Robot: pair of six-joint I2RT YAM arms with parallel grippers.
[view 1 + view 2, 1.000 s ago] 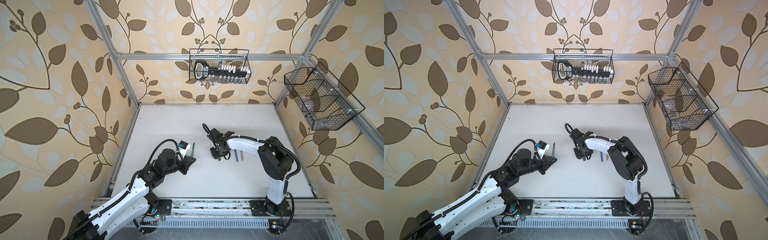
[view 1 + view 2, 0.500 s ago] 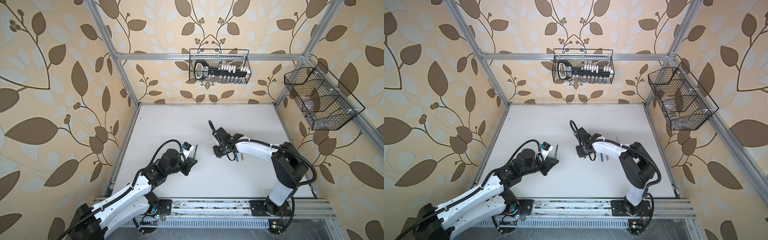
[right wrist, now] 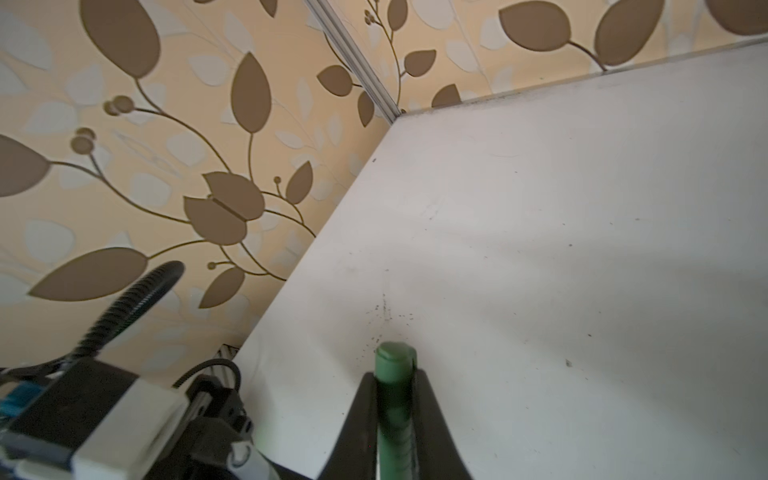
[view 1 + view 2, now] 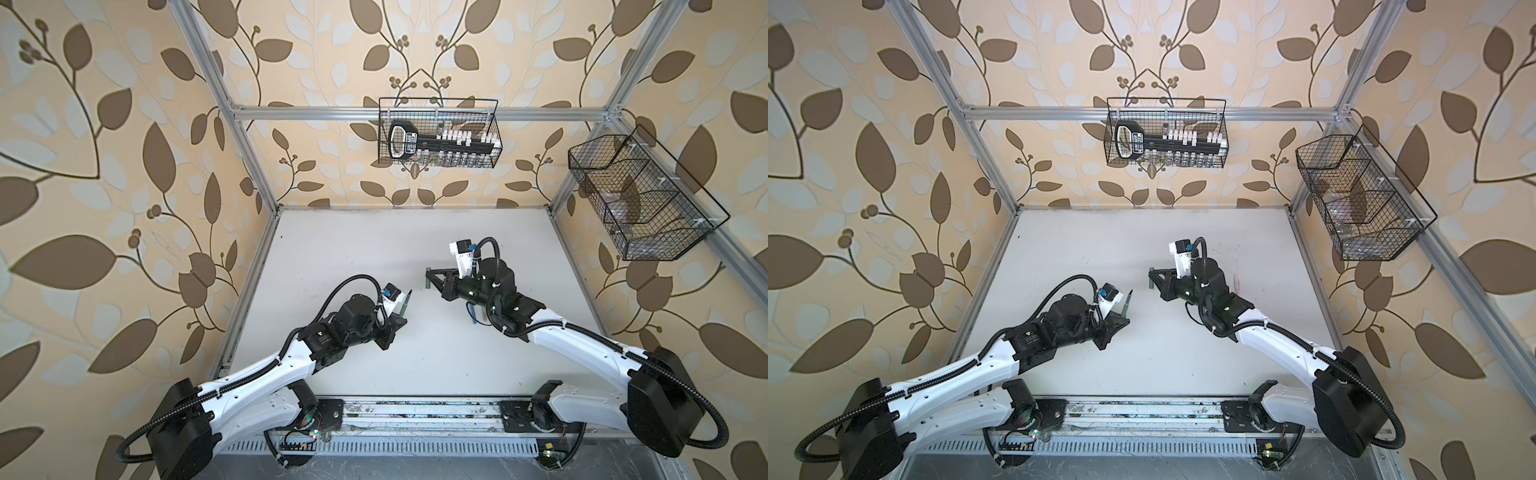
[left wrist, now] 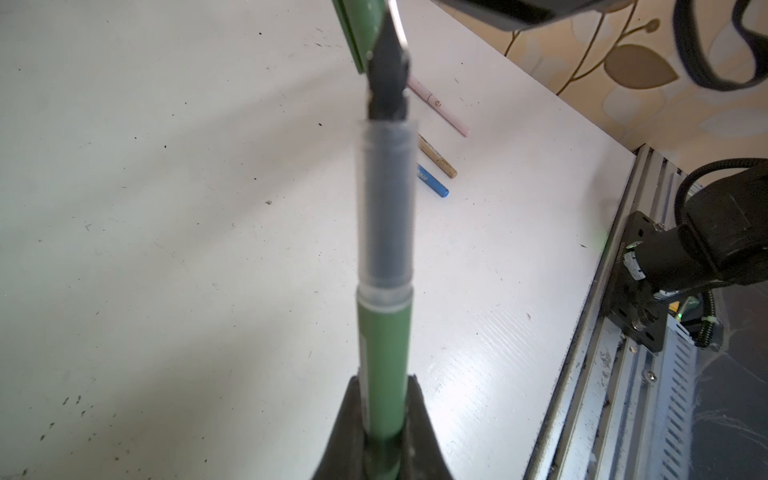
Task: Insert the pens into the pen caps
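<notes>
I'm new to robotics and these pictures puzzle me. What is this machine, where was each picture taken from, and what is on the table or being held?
Two robot arms stand at a white table. Two pictures look down from overhead; the other two come from cameras on the arms' wrists. The left arm's fingers are shut on a green pen, uncapped. The right arm's fingers are shut on a green cap. Pen and cap are apart. A pink pen, a tan pen and a blue pen lie on the table.
</notes>
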